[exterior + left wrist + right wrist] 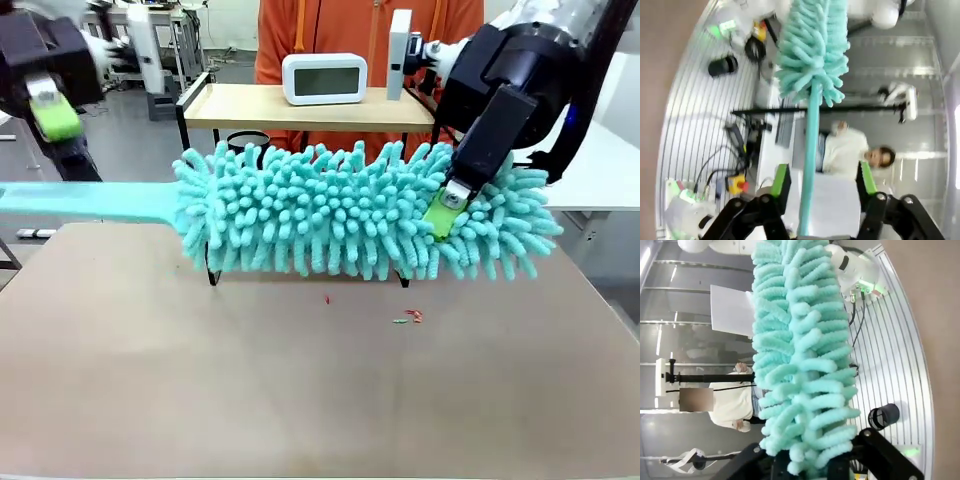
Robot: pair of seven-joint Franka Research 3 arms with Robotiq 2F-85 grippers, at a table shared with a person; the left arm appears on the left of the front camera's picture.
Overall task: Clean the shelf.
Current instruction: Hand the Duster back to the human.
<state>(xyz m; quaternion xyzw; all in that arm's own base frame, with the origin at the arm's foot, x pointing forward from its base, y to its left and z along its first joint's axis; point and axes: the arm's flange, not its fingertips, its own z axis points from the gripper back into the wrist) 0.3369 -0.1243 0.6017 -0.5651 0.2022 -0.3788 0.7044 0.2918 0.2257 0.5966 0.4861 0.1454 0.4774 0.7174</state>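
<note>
A teal fluffy duster [350, 225] hangs crosswise in front of the shelf [300, 106], hiding its lower board. The shelf's top wooden board and black frame show behind it, and two black legs stand below the fringe. My right gripper [447, 212] is shut on the right end of the duster's head, and the tufts [800, 355] run up from between its fingers [810, 465]. The duster's handle [80, 200] reaches to the left edge. My left gripper [55, 118] hovers above it at the upper left, open. The handle [809, 160] passes between the left gripper's [823, 179] spread green pads without touching either.
A white digital clock [324, 78] stands on the top board. A person in orange [330, 28] stands right behind the shelf. Small red and green crumbs [408, 318] lie on the brown tabletop [300, 400] in front.
</note>
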